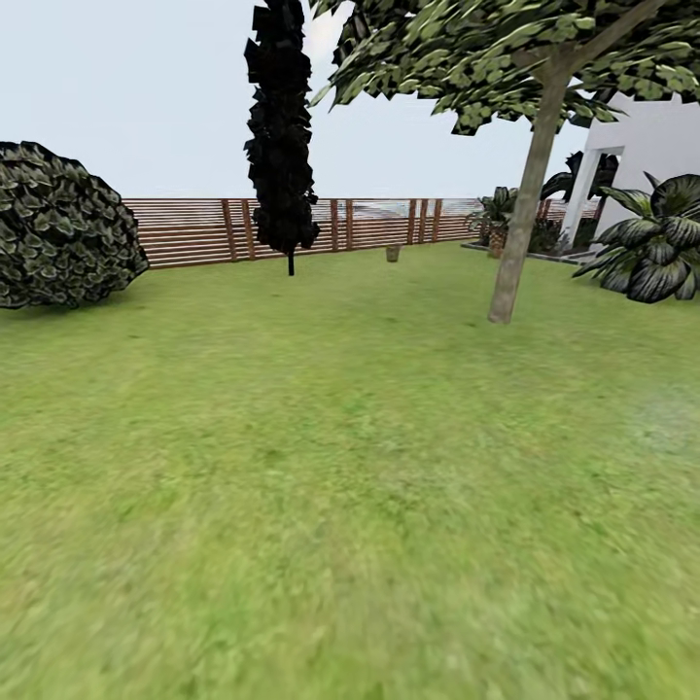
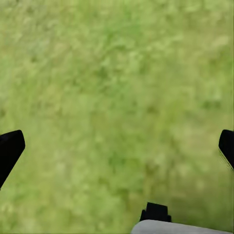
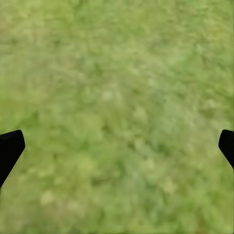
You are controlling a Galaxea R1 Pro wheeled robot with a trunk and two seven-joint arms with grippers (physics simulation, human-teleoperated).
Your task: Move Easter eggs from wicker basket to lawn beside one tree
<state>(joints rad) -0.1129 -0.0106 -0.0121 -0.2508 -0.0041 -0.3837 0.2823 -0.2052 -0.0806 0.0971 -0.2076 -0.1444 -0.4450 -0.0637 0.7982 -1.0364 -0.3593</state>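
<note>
Broad lawn (image 1: 321, 486) of mottled green grass, flat and slightly blurred underfoot, spreading from the near edge out to a brown horizontal-slat wooden fence (image 1: 194, 231) along the far edge. Toward the lawn's far right, a tall tree (image 1: 525, 209) with a smooth, straight grey-beige trunk leaning a little, topped by a broad crown of flat green leaves. Left of it, close to the fence, a narrow dark cypress (image 1: 281, 136), almost black, ragged in outline, on a thin stem. At the lawn's left edge, a rounded shrub (image 1: 58, 228) of dense dark leaves with pale edges. Near the far edge, between cypress and tree, a small tan pot-like object (image 1: 393, 253), too small to tell more. At the right edge, a short palm-like plant (image 1: 653, 243) with wide, glossy striped fronds, and behind it the white wall of a house (image 1: 656, 146) with a pale post. Further potted greenery beside the house, indistinct. Pale, even sky above. In the left wrist view, left gripper (image 2: 117, 146) with black fingertips spread wide apart over bare grass, nothing between them. In the right wrist view, right gripper (image 3: 117, 146) likewise spread wide over grass, holding nothing.
</note>
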